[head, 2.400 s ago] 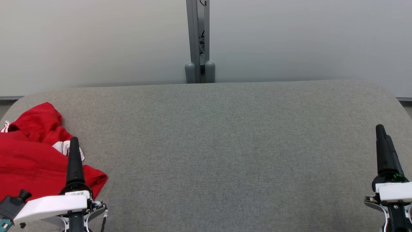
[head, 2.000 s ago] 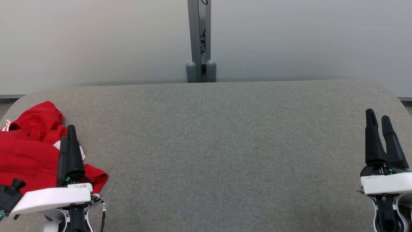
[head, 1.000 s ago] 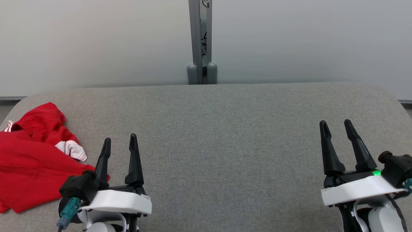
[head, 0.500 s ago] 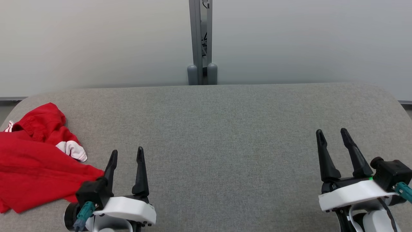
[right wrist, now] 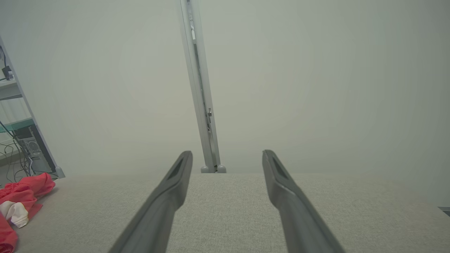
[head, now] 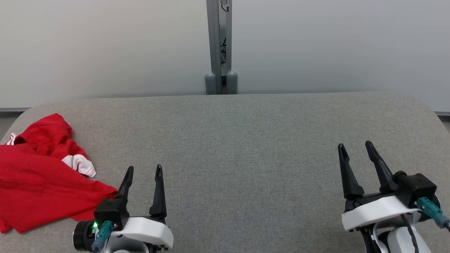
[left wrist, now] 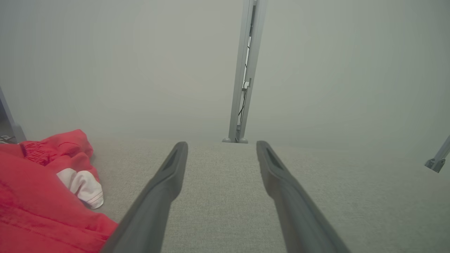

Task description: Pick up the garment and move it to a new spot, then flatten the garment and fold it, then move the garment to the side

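The garment (head: 38, 179) is red with a white patch and lies crumpled at the left end of the grey table (head: 239, 147), partly past the head view's left edge. It also shows as a red heap, the garment (left wrist: 42, 196), at the lower left of the left wrist view, and small at the far left as the garment (right wrist: 17, 200) in the right wrist view. My left gripper (head: 145, 169) stands open just right of its near corner, empty. Over the table's right end my right gripper (head: 355, 144) is open and empty as well.
A pale wall panel with a grey upright post (head: 218, 45) stands behind the table's far edge. Shelving and cables (right wrist: 15, 140) show beyond the table's left end in the right wrist view. The table has rounded corners.
Both arms have moved inward toward each other. The left gripper moved right, off the garment, and both grippers turned so their spread fingers show. The garment lies as before.
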Controlling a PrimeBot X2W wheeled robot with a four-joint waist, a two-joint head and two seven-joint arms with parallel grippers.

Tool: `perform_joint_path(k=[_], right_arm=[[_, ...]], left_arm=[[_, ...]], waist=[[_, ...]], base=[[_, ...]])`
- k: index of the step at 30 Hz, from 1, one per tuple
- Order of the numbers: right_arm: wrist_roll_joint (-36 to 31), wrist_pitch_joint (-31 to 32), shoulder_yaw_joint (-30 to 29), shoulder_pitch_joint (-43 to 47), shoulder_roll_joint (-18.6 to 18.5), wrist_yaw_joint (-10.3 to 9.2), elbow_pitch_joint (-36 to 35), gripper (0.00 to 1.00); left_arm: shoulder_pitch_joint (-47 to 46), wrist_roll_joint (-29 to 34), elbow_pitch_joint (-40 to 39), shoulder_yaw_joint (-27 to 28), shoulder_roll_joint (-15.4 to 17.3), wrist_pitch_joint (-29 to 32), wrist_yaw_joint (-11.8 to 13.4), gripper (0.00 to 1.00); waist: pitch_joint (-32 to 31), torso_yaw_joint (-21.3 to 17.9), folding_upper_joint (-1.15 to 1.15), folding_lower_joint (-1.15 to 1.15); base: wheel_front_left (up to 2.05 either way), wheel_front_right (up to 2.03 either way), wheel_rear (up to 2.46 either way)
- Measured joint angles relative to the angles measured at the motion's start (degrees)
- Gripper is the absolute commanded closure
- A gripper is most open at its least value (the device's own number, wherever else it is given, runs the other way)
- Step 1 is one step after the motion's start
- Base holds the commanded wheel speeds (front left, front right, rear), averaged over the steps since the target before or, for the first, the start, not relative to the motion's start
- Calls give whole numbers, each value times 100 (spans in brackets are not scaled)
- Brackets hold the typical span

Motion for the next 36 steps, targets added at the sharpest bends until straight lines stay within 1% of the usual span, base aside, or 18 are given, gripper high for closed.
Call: perform_joint_path(k=[11, 27, 30, 36], right_arm=[[-342, -143, 136, -77, -10, 1, 100, 0], [-209, -155, 134, -85, -11, 9, 220, 0], [-141, -155, 140, -81, -11, 9, 220, 0], [-77, -156, 160, -44, -15, 9, 203, 0]], left_arm=[[-83, 330, 156, -51, 1, -70, 29, 0], [-82, 341, 274, -87, 2, -77, 19, 0], [-81, 366, 370, -112, 1, -77, -13, 0], [-81, 399, 428, -97, 2, -77, -30, 0]], waist=[[-9, -12, 0, 0], [-44, -77, 0, 0], [-50, -42, 0, 0], [-38, 153, 0, 0]], base=[[0, 0, 0], [0, 0, 0], [0, 0, 0], [0, 0, 0]])
